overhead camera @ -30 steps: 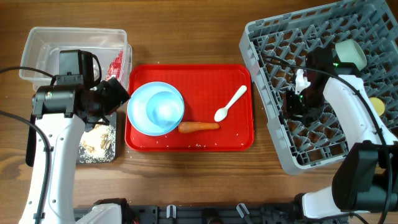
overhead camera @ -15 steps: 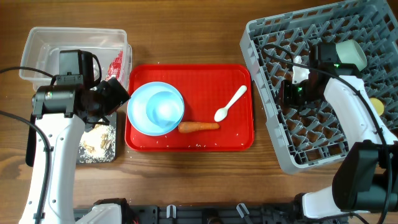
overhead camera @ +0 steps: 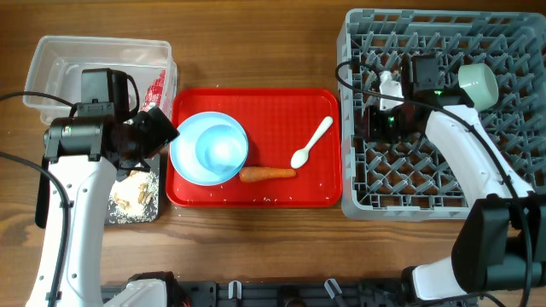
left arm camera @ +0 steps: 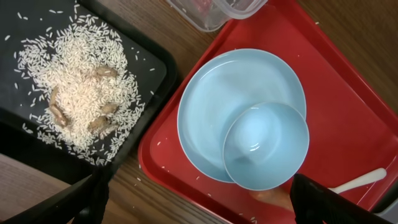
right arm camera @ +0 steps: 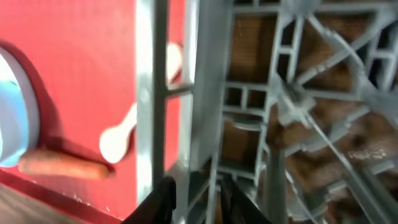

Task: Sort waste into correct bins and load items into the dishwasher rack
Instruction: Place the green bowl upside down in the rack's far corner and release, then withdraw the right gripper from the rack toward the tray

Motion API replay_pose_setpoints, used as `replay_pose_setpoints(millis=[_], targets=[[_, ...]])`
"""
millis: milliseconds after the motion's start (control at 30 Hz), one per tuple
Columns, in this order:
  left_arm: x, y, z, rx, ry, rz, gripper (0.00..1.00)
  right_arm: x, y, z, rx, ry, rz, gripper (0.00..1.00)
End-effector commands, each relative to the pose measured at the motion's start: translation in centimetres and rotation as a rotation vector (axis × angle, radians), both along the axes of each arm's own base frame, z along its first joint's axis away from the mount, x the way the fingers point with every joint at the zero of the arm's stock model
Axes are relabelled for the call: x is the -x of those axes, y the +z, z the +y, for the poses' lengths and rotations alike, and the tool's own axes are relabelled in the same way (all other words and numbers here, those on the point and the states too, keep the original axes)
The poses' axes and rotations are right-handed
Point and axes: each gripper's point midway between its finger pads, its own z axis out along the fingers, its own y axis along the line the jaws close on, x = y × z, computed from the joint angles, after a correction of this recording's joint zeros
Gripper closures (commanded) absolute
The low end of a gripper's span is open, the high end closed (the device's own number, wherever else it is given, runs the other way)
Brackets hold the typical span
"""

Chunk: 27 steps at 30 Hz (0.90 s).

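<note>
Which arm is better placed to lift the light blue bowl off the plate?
Left. The left gripper hangs open beside the light blue plate holding the light blue bowl; the right gripper is moving the dishwasher rack.

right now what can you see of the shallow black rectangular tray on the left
The shallow black rectangular tray looks like matte plastic, with a low rim and rounded corner. It lies flat on the wooden table, holding scattered pale rice grains and a few brown scraps. Its corner sits right beside the red serving tray; contact is unclear. Overhead, the left arm hides part of it.
</note>
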Motion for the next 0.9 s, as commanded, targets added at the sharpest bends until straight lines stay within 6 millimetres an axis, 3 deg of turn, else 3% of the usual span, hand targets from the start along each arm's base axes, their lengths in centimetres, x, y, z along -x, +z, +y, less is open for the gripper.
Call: replay_pose_setpoints(millis=[0,100,133,200,300,500,567,867], targets=[[0.0,0.2,0.1,0.002,-0.001,-0.008,0.05,-0.1,5.9,-2.1,0.081,-0.027,-0.155,0.73],[0.0,0.2,0.1,0.002,-0.001,-0.008,0.05,2.4,7.5,-6.7,0.266,-0.192,-0.134,0.74],[0.0,0.2,0.1,0.002,-0.001,-0.008,0.05,3.5,7.5,-8.4,0.329,-0.248,-0.106,0.75],[0.0,0.2,0.1,0.002,-0.001,-0.009,0.05,5.4,6.6,-9.9,0.358,-0.311,-0.023,0.78],[0.0,0.2,0.1,0.002,-0.001,-0.009,0.05,7.4,4.5,-10.8,0.35,-0.402,0.077,0.96],[0.0,0.2,0.1,0.002,-0.001,-0.009,0.05,10.4,-0.1,-10.4,0.316,-0.49,0.206,0.96],[0.0,0.2,0.1,0.002,-0.001,-0.008,0.05,11.4,-1.0,-11.2,0.356,-0.57,0.241,0.96],[0.0,0.2,0.1,0.002,-0.002,-0.007,0.05,14.2,-2.2,-12.7,0.407,-0.732,0.342,0.96]])
